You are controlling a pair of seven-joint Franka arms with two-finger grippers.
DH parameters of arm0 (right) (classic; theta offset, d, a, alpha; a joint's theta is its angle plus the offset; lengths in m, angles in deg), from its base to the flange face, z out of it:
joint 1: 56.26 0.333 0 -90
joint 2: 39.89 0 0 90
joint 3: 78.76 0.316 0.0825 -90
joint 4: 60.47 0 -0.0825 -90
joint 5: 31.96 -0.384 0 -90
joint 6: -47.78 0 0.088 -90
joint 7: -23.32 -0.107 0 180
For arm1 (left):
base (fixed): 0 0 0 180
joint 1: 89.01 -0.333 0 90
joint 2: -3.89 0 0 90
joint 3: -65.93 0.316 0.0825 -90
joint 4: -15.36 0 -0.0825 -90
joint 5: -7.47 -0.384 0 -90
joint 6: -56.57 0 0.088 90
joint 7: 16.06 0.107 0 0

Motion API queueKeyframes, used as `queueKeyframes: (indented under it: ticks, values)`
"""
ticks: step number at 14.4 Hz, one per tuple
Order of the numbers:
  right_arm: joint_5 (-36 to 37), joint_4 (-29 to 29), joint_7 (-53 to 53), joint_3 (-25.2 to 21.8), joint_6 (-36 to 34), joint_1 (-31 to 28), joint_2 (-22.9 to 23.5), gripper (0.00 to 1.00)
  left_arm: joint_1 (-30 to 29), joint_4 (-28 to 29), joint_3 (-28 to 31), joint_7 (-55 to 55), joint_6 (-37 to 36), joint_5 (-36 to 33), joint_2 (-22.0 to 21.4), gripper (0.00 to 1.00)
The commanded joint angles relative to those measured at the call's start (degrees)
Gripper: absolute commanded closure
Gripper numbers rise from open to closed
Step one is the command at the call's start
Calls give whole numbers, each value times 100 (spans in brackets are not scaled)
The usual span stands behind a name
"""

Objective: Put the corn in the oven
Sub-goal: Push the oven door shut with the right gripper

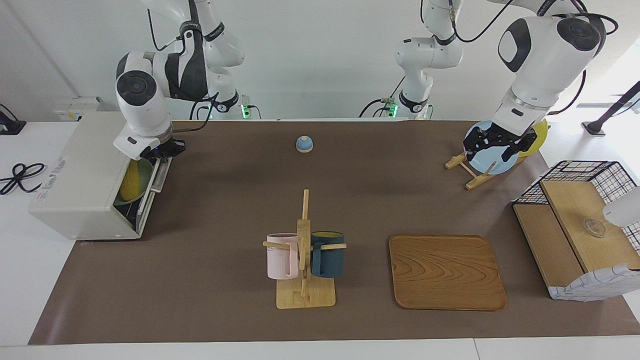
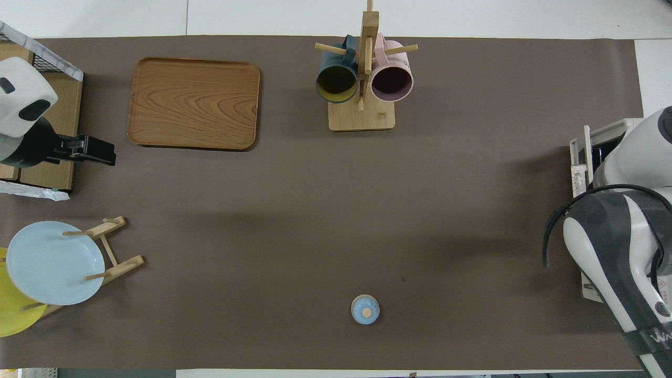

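**Facing view: oven door nearly up, corn inside**

Right gripper point(image 1: 159, 148), fingertips together and holding nothing, sits at the top edge of the oven door point(image 1: 152, 187), which stands almost upright with a gap open. To finish well, I'd judge a steady push along the door's swing until it seats, pressing near the top edge, not the glass. Through the gap the corn point(image 1: 131, 181) lies on a green plate point(image 1: 141, 186) inside the oven point(image 1: 82, 175), long axis running side to side, parallel to the door. Over at the left arm's end, the left gripper point(image 1: 492, 145) waits with fingers spread above the table between the plate rack point(image 1: 467, 172) and the tray.
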State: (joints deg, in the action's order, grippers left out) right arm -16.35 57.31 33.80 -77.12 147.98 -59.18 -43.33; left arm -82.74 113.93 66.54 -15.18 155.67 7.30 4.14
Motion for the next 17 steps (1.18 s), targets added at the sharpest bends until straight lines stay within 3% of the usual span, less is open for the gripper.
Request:
queueKeyframes:
  ticks: [1, 9, 10, 17]
  values:
    - [171, -27, 339, -58, 141, -121, 28, 100, -56, 74, -17, 70, 12, 70, -104, 0]
    - [153, -36, 1114, -217, 150, -376, -104, 100, -56, 74, -17, 70, 12, 70, -104, 0]
    - [145, -54, 1114, -199, 132, -367, -122, 89, -56, 74, -17, 70, 12, 79, -104, 0]
    - [-548, -1134, 1079, -94, -756, -86, -157, 61, -56, 74, -17, 70, 12, 79, -104, 0]
